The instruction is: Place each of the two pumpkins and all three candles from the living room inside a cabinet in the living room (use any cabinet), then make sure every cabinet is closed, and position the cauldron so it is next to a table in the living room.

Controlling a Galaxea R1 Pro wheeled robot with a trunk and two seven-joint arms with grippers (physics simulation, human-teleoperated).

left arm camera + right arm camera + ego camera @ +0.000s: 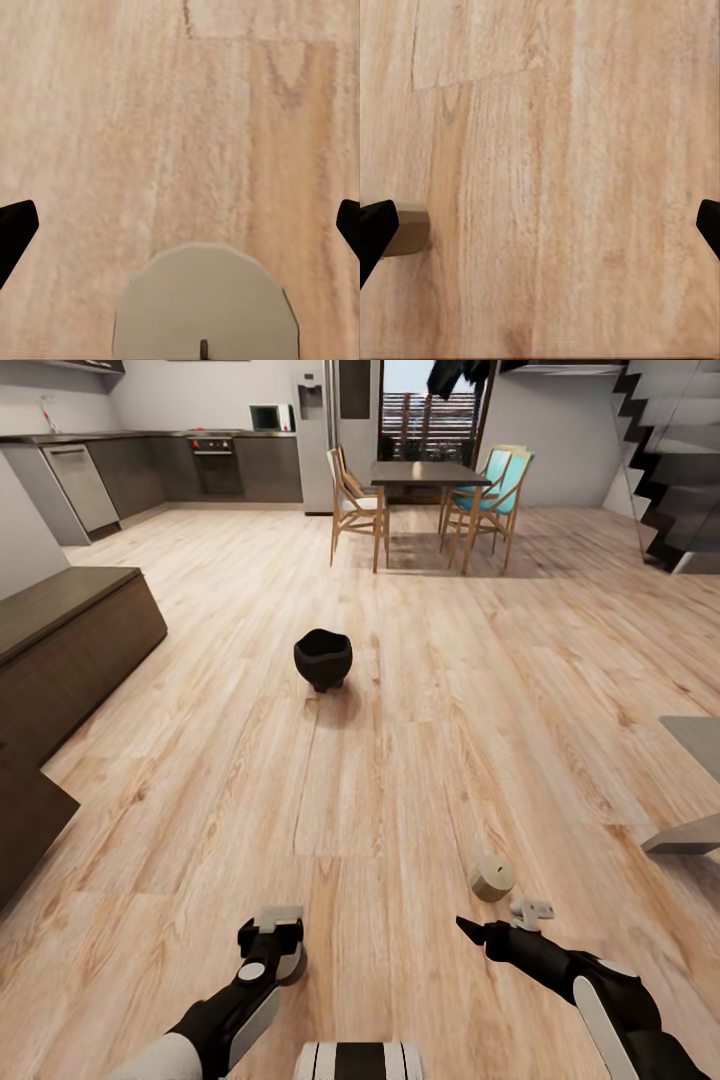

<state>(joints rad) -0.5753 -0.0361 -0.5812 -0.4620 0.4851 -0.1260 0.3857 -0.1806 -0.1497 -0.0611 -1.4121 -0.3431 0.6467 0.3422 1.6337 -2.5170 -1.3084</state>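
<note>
The black cauldron (322, 657) stands on the wood floor ahead of me, apart from any furniture. Along the left wall runs the dark brown cabinet (75, 625). One beige candle (492, 878) lies on the floor just beyond my right gripper (495, 922), which is open; in the right wrist view the candle below my left gripper sits beside one fingertip of the right gripper (540, 229). My left gripper (272, 935) is open too, and a second candle (204, 315) with its wick showing lies below the left gripper (180, 229), ungripped. The pumpkins are out of view.
A dark dining table (430, 472) with wooden chairs (358, 510) stands at the back. Grey kitchen units (150, 470) line the back left, and stairs (672, 480) rise at the right. A pale low furniture piece (695, 745) pokes in from the right edge.
</note>
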